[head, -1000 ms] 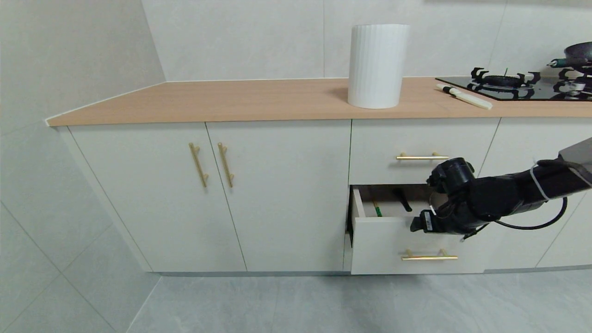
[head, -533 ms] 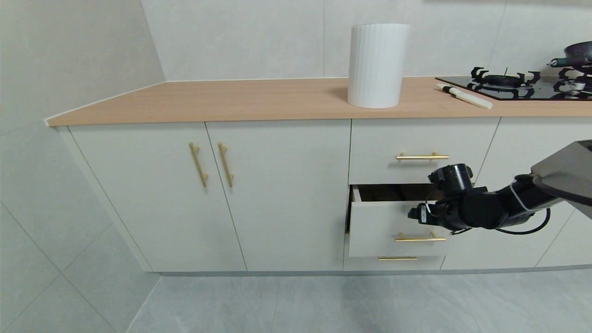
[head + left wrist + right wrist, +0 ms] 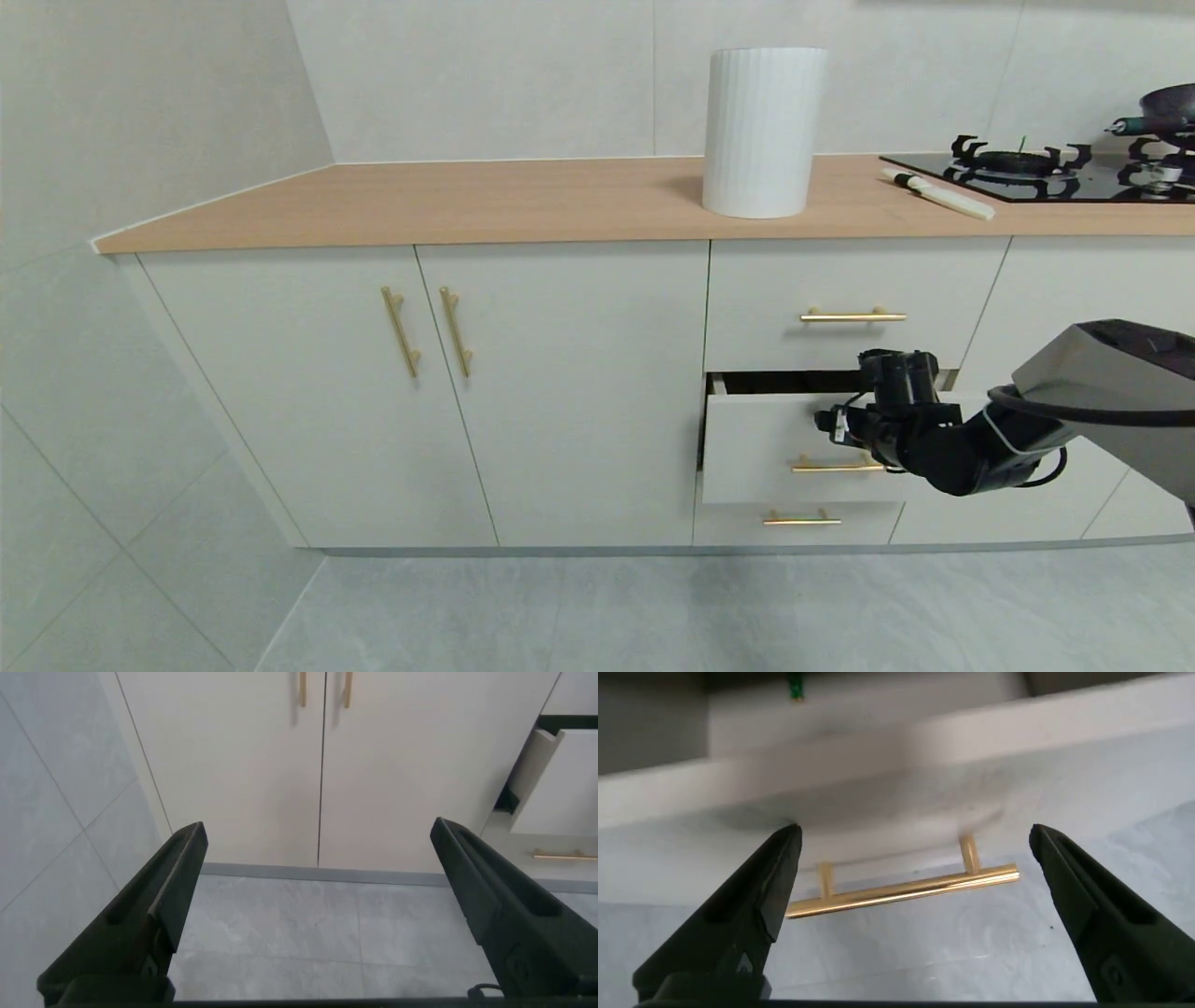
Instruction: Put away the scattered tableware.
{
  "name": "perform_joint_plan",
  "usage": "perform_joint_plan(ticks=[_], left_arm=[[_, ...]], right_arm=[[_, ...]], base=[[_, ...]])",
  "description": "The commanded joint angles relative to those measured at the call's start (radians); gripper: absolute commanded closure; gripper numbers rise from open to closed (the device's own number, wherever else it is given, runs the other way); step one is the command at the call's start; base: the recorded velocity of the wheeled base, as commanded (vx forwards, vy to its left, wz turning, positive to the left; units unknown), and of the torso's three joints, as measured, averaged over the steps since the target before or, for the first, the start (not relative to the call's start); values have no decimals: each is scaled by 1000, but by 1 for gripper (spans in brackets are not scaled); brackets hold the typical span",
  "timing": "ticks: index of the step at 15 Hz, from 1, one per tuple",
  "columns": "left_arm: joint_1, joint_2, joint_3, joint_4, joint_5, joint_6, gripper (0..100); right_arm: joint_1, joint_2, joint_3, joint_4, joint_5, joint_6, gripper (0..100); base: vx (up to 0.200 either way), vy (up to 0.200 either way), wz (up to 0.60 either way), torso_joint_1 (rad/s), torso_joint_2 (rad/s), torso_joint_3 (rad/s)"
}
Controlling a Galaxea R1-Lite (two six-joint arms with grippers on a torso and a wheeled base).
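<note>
right gripper point(image 3: 829, 425): jaws spread wide, holding nothing. it sits against or just off the front panel of the middle drawer point(image 3: 766, 448); contact cannot be confirmed. in the right wrist view the same gripper point(image 3: 913, 838) faces the panel at a downward slant, with the brass handle point(image 3: 901, 889) running crosswise between the two fingers' span.

middle drawer: not fully shut. a dark gap shows along its top edge, and the front stands proud of the neighbouring fronts. a green-tipped item point(image 3: 795, 685) is just visible inside; its kind cannot be told.

left gripper point(image 3: 316, 831): jaws released, empty, aimed at the cabinet doors point(image 3: 318, 756) and floor, well apart from the drawer.

remaining tableware: one pale utensil with a dark end point(image 3: 936, 194) lies on the countertop point(image 3: 467, 201), just beside the hob point(image 3: 1046, 173). its long axis runs roughly 10 to 4 o'clock.

judgement: the drawer closing is nearly complete. the utensil lies at about 1 o'clock from the right gripper in the head view. the right arm is the nearer.
</note>
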Motion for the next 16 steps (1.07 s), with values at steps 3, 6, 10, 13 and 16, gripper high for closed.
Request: perform_joint_plan(ticks=[3,6,10,13,16], left_arm=[[0,0,0,0,0,0,0],[0,0,0,0,0,0,0],[1,0,0,0,0,0,0],[0,0,0,0,0,0,0],[0,0,0,0,0,0,0]], right_arm=[[-11,56,-70,1,-11,54,0],[-21,85,-127,1,-13,94,0],[-36,110,-185,7,-14,138,0],[-48,139,-230,10,-14,155,0],[-56,167,-268,10,-14,183,0]], base=[[0,0,0,0,0,0],[0,0,0,0,0,0],[0,0,0,0,0,0],[0,0,0,0,0,0],[0,0,0,0,0,0]])
